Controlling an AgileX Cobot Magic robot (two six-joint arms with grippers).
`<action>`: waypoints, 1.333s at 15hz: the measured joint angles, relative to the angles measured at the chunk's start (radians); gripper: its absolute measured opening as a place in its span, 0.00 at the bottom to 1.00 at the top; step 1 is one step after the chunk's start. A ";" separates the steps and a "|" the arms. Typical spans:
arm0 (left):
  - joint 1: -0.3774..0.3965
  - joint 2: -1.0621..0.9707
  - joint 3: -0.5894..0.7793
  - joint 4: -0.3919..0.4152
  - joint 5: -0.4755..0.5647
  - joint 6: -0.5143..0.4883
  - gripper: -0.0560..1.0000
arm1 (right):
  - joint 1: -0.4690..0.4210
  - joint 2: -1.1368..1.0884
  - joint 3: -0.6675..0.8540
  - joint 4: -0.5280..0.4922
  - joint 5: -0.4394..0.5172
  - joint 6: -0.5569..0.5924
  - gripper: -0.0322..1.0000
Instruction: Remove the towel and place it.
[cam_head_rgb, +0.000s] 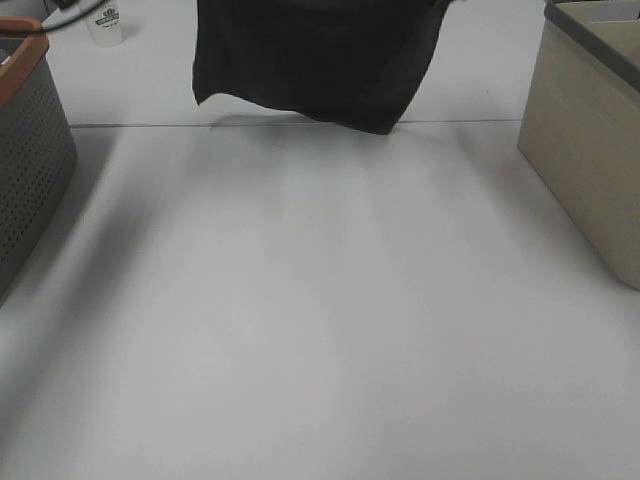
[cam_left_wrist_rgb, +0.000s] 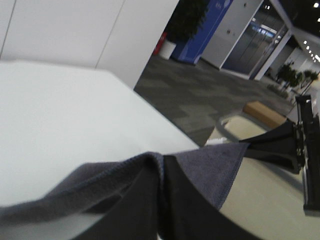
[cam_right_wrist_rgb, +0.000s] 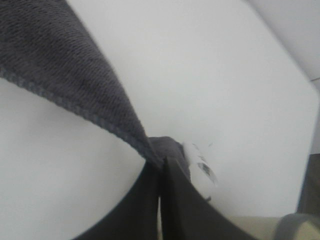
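The dark charcoal towel (cam_head_rgb: 310, 60) hangs spread above the far part of the white table (cam_head_rgb: 320, 320), its lower edge just clear of the surface. Both grippers are above the top edge of the exterior high view. In the left wrist view my left gripper (cam_left_wrist_rgb: 161, 172) is shut on one upper corner of the towel (cam_left_wrist_rgb: 210, 165). My right arm (cam_left_wrist_rgb: 302, 150) shows there at the other corner. In the right wrist view my right gripper (cam_right_wrist_rgb: 161, 170) is shut on the towel (cam_right_wrist_rgb: 60, 65) at the corner carrying the small white tag (cam_right_wrist_rgb: 202, 166).
A grey perforated basket (cam_head_rgb: 30, 150) with an orange-brown rim stands at the left edge. A beige bin (cam_head_rgb: 590, 150) with a dark rim stands at the right. A white paper cup (cam_head_rgb: 105, 22) sits at the back left.
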 joint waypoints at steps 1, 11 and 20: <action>-0.015 -0.026 0.122 -0.027 0.003 0.076 0.05 | 0.001 -0.040 0.120 0.021 -0.017 0.000 0.05; -0.031 -0.276 0.850 -0.121 0.069 0.325 0.05 | 0.036 -0.361 1.073 0.271 -0.440 0.007 0.05; -0.033 -0.277 0.913 -0.092 0.081 0.329 0.35 | 0.037 -0.344 1.147 0.323 -0.503 0.007 0.44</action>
